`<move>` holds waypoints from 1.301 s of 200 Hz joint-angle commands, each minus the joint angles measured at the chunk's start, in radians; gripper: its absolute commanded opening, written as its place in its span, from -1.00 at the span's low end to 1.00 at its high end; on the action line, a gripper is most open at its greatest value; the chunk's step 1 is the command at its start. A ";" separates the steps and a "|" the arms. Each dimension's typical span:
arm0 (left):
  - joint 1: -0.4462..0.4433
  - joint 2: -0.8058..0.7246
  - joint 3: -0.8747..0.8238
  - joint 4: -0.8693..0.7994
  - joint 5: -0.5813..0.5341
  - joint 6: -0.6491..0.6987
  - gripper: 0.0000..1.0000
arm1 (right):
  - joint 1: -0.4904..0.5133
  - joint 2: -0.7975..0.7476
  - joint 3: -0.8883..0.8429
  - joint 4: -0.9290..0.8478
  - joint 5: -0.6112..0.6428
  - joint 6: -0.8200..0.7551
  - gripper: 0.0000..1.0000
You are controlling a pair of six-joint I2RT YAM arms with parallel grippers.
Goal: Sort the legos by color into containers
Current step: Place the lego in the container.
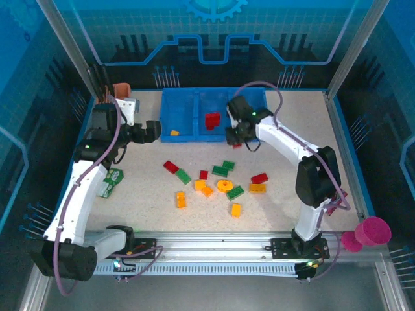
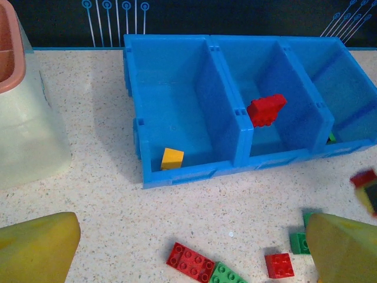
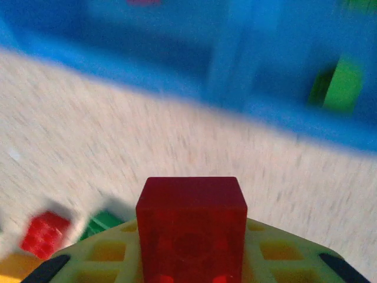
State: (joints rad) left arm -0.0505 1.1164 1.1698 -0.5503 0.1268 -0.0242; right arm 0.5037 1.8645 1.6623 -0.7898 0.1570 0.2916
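Right gripper: clamped on a red lego. In the wrist view we can see it pinched between the yellow fingers.
Held brick: sits just short of the blue tray's near wall. That wrist view is pretty blurry, so we can't tell more.
Left gripper: jaws wide apart with nothing between them, hanging just left of the tray.
Left compartment: one yellow lego against the near wall, right ahead of the left gripper.
Middle compartment: we spot a second red piece, just beyond the right gripper.
Right compartment: a green lego, up and to the right of the held brick.
Loose legos: a red, green and orange scatter on the table, on the base side of both grippers, with the round yellow piece in the middle.
Green packet: below the left gripper, by its arm.
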 commanded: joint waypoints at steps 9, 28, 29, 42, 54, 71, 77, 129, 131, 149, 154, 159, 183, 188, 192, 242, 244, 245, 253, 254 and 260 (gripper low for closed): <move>-0.004 0.003 -0.002 0.013 0.004 0.004 0.99 | -0.033 0.174 0.206 -0.013 -0.036 -0.123 -0.34; -0.004 -0.002 -0.005 0.018 -0.002 0.006 0.99 | -0.031 0.275 0.377 -0.040 -0.040 -0.150 -0.33; -0.005 -0.002 -0.005 0.018 -0.001 0.006 0.99 | -0.032 0.280 0.385 -0.042 -0.039 -0.151 -0.33; -0.004 0.000 -0.007 0.020 0.005 0.006 0.99 | -0.031 0.345 0.496 -0.066 -0.042 -0.152 -0.33; -0.004 0.004 -0.004 0.017 0.008 0.006 0.99 | -0.033 0.400 0.585 -0.090 -0.043 -0.148 -0.33; -0.004 0.002 -0.005 0.018 0.007 0.007 0.99 | -0.030 0.456 0.677 -0.110 -0.057 -0.139 -0.34; -0.004 -0.001 -0.007 0.019 0.008 0.006 0.99 | -0.029 0.482 0.704 -0.112 -0.061 -0.133 -0.34; -0.004 -0.007 -0.013 0.026 0.010 0.005 0.99 | -0.013 0.605 0.873 -0.155 -0.105 -0.109 -0.35; -0.003 -0.007 -0.015 0.026 0.010 0.006 0.99 | -0.012 0.607 0.876 -0.155 -0.107 -0.109 -0.34; -0.003 -0.006 -0.015 0.026 0.007 0.006 0.99 | -0.005 0.629 0.906 -0.167 -0.111 -0.111 -0.34; -0.004 -0.007 -0.015 0.026 0.006 0.006 0.99 | -0.005 0.634 0.912 -0.171 -0.110 -0.112 -0.34; -0.003 -0.006 -0.015 0.027 0.008 0.005 0.99 | -0.004 0.638 0.914 -0.173 -0.105 -0.112 -0.34; -0.004 -0.007 -0.015 0.027 0.008 0.005 0.99 | -0.007 0.645 0.913 -0.175 -0.097 -0.118 -0.34; -0.003 -0.006 -0.015 0.027 0.007 0.006 0.99 | -0.008 0.646 0.914 -0.175 -0.096 -0.117 -0.33; -0.003 -0.007 -0.015 0.027 0.008 0.004 0.99 | -0.008 0.647 0.915 -0.174 -0.097 -0.117 -0.33; -0.004 -0.006 -0.013 0.026 0.008 0.006 0.99 | -0.016 0.657 0.930 -0.160 -0.095 -0.112 -0.31; -0.003 -0.006 -0.014 0.026 0.008 0.006 0.99 | -0.017 0.658 0.931 -0.160 -0.096 -0.112 -0.31; -0.004 -0.007 -0.014 0.026 0.008 0.006 0.99 | -0.017 0.659 0.932 -0.160 -0.097 -0.110 -0.30; -0.004 -0.007 -0.014 0.026 0.008 0.006 0.99 | -0.018 0.661 0.939 -0.160 -0.098 -0.110 -0.28; -0.004 -0.007 -0.014 0.026 0.008 0.006 0.99 | -0.018 0.661 0.940 -0.160 -0.097 -0.110 -0.28; -0.003 -0.007 -0.014 0.026 0.008 0.006 0.99 | -0.019 0.662 0.944 -0.159 -0.097 -0.109 -0.24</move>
State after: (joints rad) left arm -0.0505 1.1164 1.1641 -0.5404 0.1272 -0.0238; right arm 0.4896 2.5084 2.5542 -0.9356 0.0700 0.1753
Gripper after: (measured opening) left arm 0.994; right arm 0.362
